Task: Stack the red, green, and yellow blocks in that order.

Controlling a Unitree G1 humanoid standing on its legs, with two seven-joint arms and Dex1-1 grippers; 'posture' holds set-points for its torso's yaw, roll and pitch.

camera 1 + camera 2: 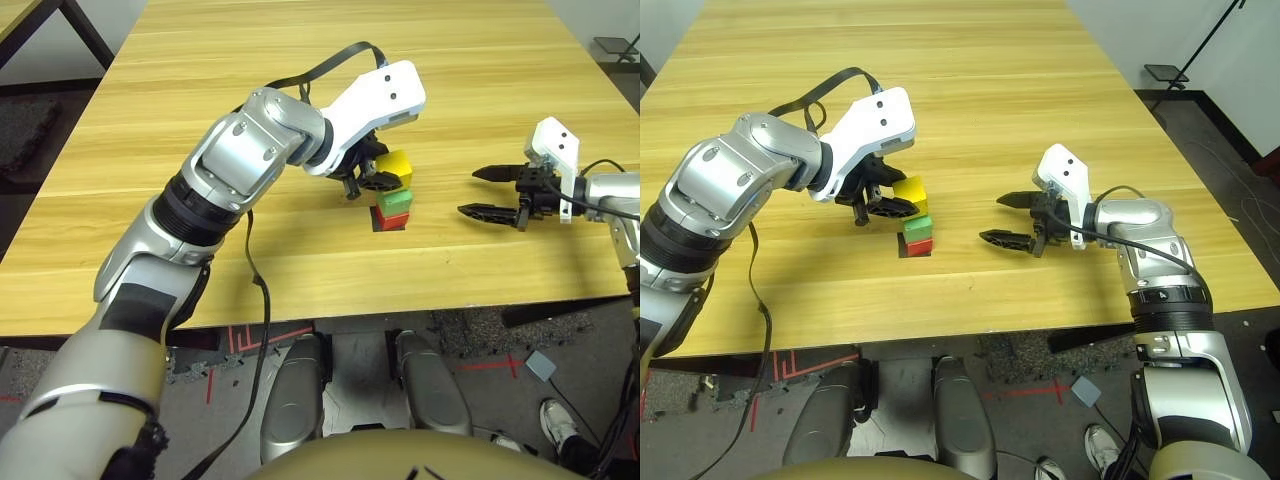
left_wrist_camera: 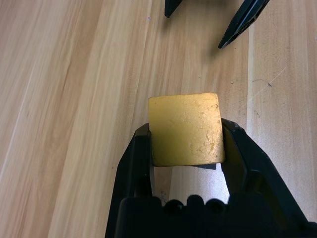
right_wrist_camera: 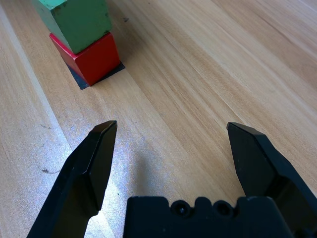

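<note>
Left hand [image 2: 187, 144] closed on the yellow block [image 2: 186, 130], right hand [image 3: 172, 126] wide open.

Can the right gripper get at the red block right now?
Probably not from above: the green block sits on the red block, though bare table separates it from the right gripper.

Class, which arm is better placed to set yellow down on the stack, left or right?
Left, I judge: its pincer grips yellow right at green, which sits on red. The right pincer stands open and empty, off to one side.
</note>
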